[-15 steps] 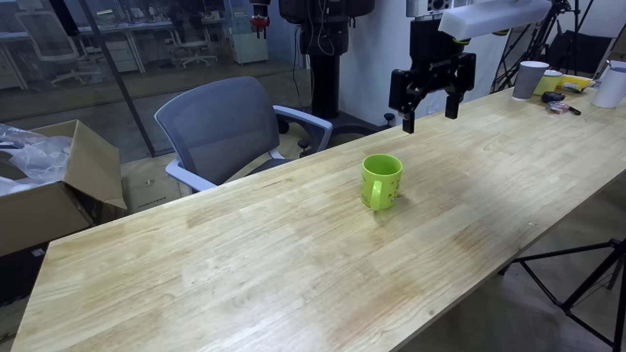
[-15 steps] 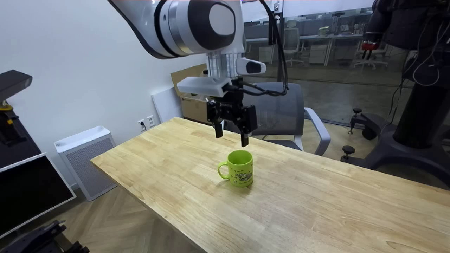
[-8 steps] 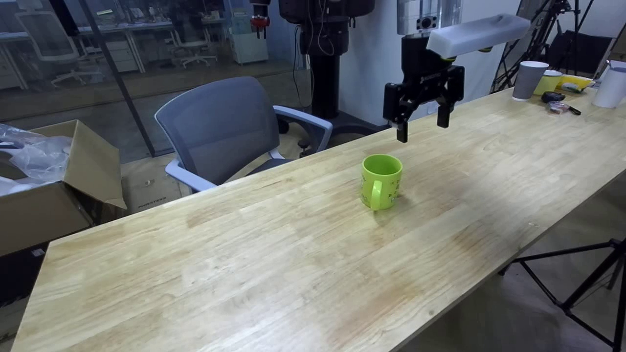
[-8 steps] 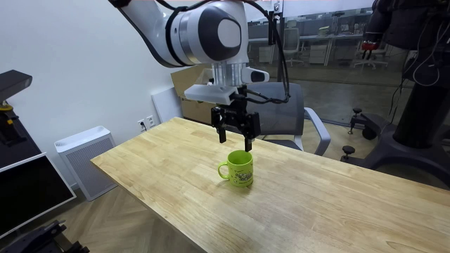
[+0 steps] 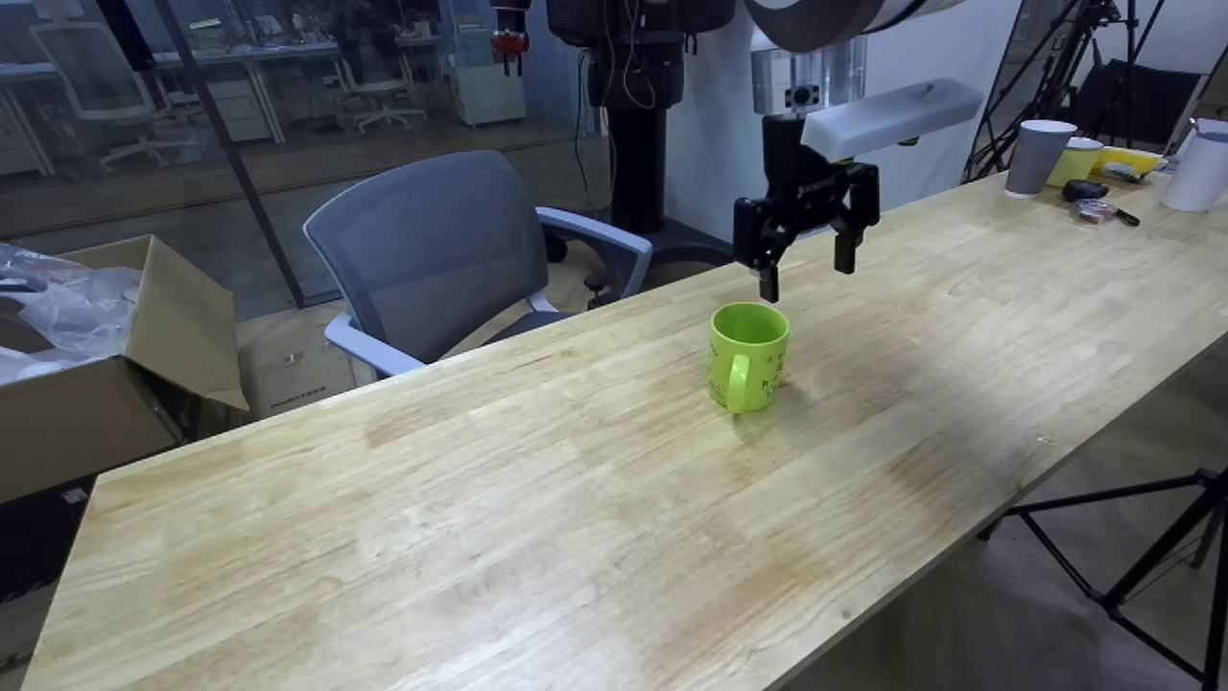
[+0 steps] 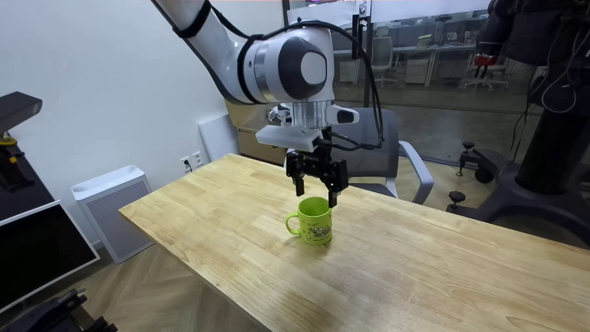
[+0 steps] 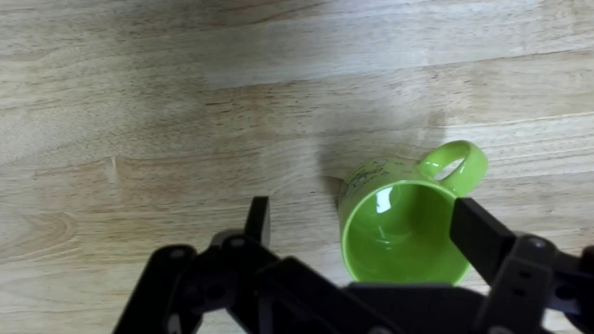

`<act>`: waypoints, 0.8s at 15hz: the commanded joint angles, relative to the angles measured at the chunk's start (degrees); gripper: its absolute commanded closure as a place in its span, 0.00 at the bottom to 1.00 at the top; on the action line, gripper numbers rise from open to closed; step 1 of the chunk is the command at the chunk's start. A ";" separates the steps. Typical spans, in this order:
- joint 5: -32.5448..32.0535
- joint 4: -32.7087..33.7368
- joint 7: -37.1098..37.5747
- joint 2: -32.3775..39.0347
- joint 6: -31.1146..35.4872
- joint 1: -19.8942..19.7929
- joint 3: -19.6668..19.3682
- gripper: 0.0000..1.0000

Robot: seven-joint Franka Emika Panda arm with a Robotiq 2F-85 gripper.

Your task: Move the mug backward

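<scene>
The lime-green mug stands upright on the wooden table; it also shows in an exterior view. Its handle points to the upper right in the wrist view, where the mug's open mouth faces the camera. My gripper is open and empty, with its fingers pointing down. It hovers above and beside the mug, apart from it. In the wrist view the gripper has its right finger overlapping the mug's rim, while its left finger is over bare wood.
The wooden table runs lengthwise, with a grey chair at its far edge. A grey cup, a yellow-green cup and a white container stand at its far end. A cardboard box stands beyond the table.
My gripper has come down and moved toward the mug, leftward in one exterior view and rightward in the other. It stays open. The mug has not moved.
</scene>
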 commanded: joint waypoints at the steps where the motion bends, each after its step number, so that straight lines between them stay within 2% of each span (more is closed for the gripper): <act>1: -0.48 3.89 1.35 2.86 -1.53 0.74 -0.89 0.00; 12: -0.30 4.14 1.85 4.76 4.96 0.57 -2.27 0.00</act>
